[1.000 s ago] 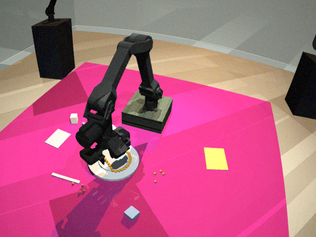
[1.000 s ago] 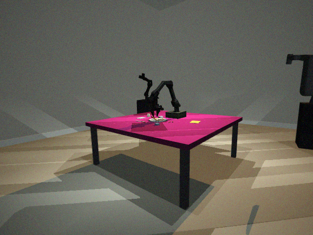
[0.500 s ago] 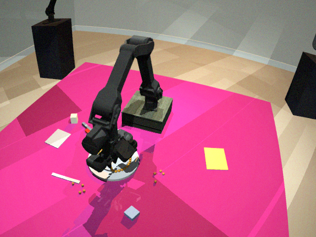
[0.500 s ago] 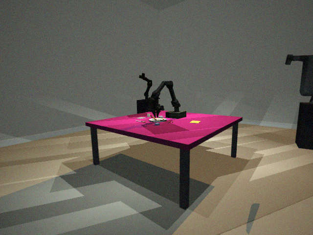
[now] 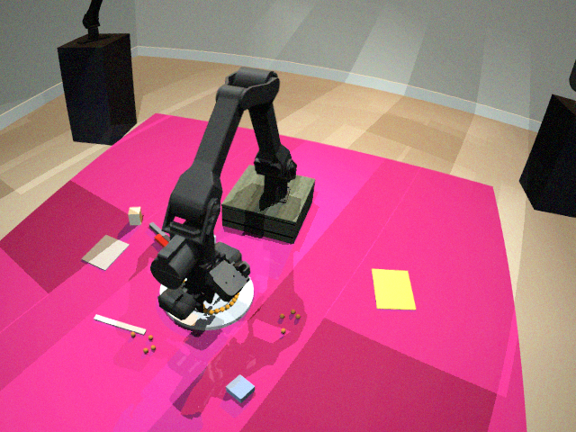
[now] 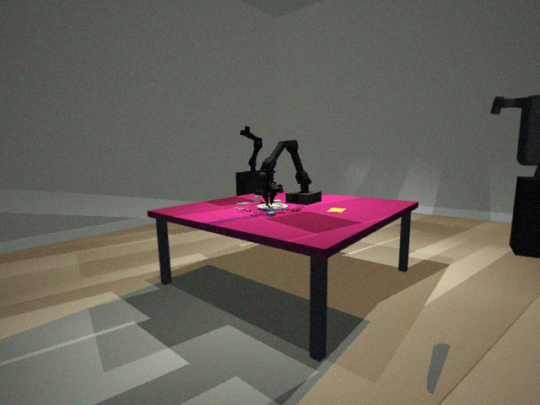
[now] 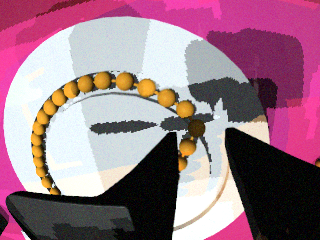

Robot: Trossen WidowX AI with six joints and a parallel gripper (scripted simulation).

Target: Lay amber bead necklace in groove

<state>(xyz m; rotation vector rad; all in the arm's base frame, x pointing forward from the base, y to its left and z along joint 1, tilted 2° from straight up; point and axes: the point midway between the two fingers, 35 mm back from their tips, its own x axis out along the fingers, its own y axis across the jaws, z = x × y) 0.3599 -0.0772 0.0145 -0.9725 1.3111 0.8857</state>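
Tool [image 7: 200,138] — fingers parted, nothing pinched. Necklace [image 5: 224,307] [image 7: 102,80] — on the board [image 5: 241,309] [image 7: 100,40], its right stretch inside the groove. Risk: fingers closing off-line, nudging seated beads out.

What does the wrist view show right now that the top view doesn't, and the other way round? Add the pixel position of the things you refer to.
Only wrist: the dark bead [image 7: 196,128] in the necklace, near the gap between the fingers.
Only top: the yellow sheet [image 5: 393,289], the pale blue block [image 5: 239,387] and the white strip [image 5: 119,324].
Both: the amber necklace [image 5: 227,307] [image 7: 102,80] on the round board [image 5: 247,293] [image 7: 107,40].
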